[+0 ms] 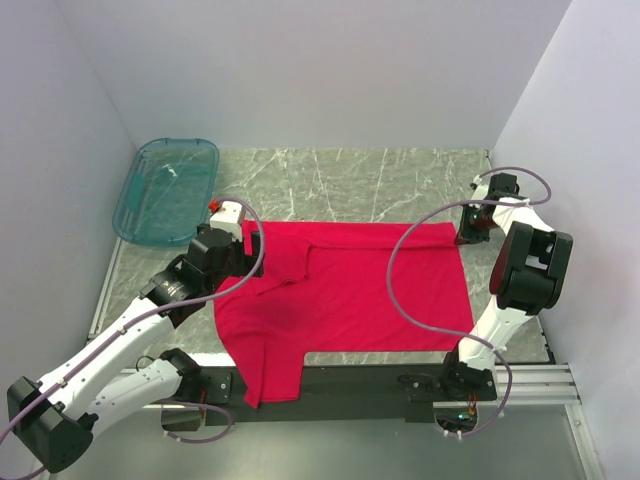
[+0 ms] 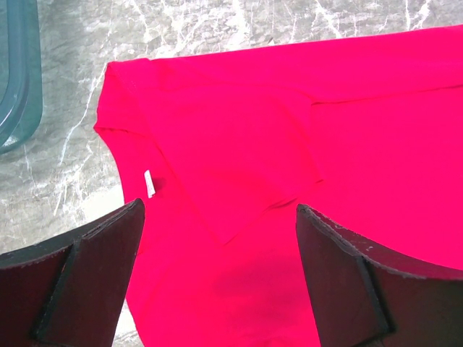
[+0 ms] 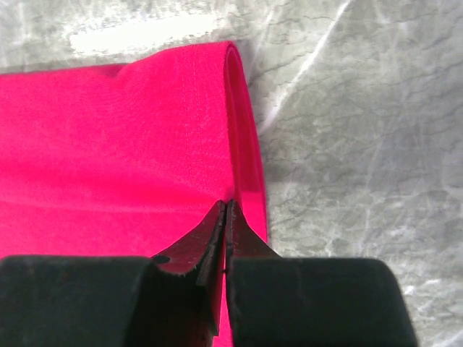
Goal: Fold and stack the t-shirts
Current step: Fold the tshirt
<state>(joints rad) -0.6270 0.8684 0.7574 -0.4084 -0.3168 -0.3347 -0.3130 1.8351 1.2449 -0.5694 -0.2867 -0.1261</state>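
Note:
The red t-shirt (image 1: 340, 290) lies spread on the marble table, partly folded, its lower end hanging over the near edge. My left gripper (image 1: 243, 232) hovers open over the shirt's left end; in the left wrist view its gripper (image 2: 221, 275) frames red cloth (image 2: 289, 108) near the white neck label (image 2: 150, 183), and nothing sits between the fingers. My right gripper (image 1: 473, 228) is at the shirt's far right corner. In the right wrist view the gripper (image 3: 226, 206) is shut, pinching the doubled edge of the t-shirt (image 3: 108, 144).
A see-through teal tub (image 1: 167, 188) stands at the back left, its rim (image 2: 18, 72) showing in the left wrist view. Grey walls close in both sides and the back. Bare marble (image 1: 340, 180) lies behind the shirt.

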